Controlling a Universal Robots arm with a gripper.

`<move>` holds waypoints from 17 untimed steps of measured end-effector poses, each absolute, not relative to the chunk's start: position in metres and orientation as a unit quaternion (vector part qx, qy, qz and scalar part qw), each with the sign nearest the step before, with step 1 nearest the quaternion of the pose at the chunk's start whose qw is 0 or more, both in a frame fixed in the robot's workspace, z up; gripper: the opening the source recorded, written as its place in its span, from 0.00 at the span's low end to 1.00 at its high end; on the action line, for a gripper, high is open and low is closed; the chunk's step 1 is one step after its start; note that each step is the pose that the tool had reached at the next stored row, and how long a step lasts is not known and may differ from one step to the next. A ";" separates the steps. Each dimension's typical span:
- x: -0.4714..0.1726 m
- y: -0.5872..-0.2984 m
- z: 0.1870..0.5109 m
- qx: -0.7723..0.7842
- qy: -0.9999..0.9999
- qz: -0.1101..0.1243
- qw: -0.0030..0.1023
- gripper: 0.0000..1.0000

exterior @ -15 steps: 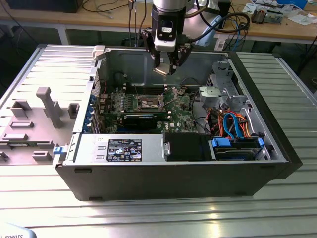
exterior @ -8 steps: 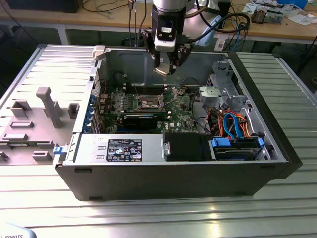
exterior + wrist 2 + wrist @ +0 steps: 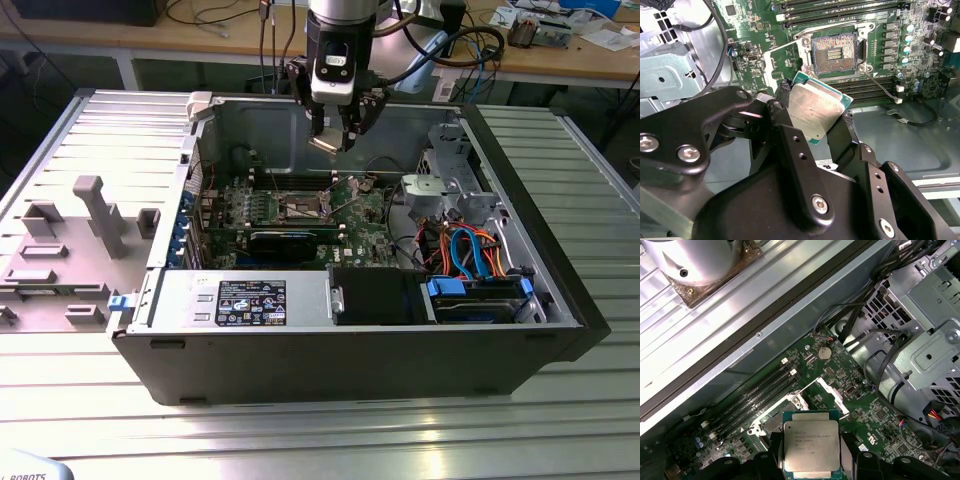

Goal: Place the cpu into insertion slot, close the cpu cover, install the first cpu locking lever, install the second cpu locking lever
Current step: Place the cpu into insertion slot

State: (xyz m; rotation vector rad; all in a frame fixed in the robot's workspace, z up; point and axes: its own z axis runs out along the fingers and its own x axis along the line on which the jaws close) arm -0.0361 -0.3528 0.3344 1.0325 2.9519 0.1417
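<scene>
Pincer [image 3: 816, 115] clamped on cpu [image 3: 811, 447] by opposite edges, held above motherboard [image 3: 765, 30], clear of bare insertion slot [image 3: 834, 50], cpu cover [image 3: 835, 396] swung open.

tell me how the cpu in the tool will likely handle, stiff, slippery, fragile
Probably stiff: the cpu is a flat metal-topped square, unbent though clamped by its edges in the tool. Its smooth shiny top suggests it may slip, and it sits tilted in the second wrist view. Likely light, but fragile if pushed against the insertion slot.
</scene>
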 end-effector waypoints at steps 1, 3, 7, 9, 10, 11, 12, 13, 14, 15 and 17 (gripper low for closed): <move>-0.036 -0.353 0.334 0.330 0.943 0.045 0.006 0.54; -0.036 -0.353 0.334 0.331 0.943 0.045 0.006 0.54; -0.036 -0.353 0.334 0.333 0.942 0.045 0.006 0.54; -0.036 -0.353 0.334 0.333 0.942 0.045 0.006 0.54; -0.036 -0.353 0.334 0.334 0.942 0.045 0.006 0.54; -0.036 -0.353 0.334 0.334 0.941 0.045 0.006 0.54; -0.036 -0.353 0.334 0.334 0.941 0.045 0.006 0.54; -0.036 -0.353 0.334 0.335 0.941 0.045 0.006 0.54; -0.036 -0.353 0.334 0.335 0.941 0.045 0.006 0.54; -0.036 -0.353 0.334 0.335 0.941 0.045 0.006 0.54; -0.036 -0.353 0.334 0.336 0.941 0.045 0.006 0.54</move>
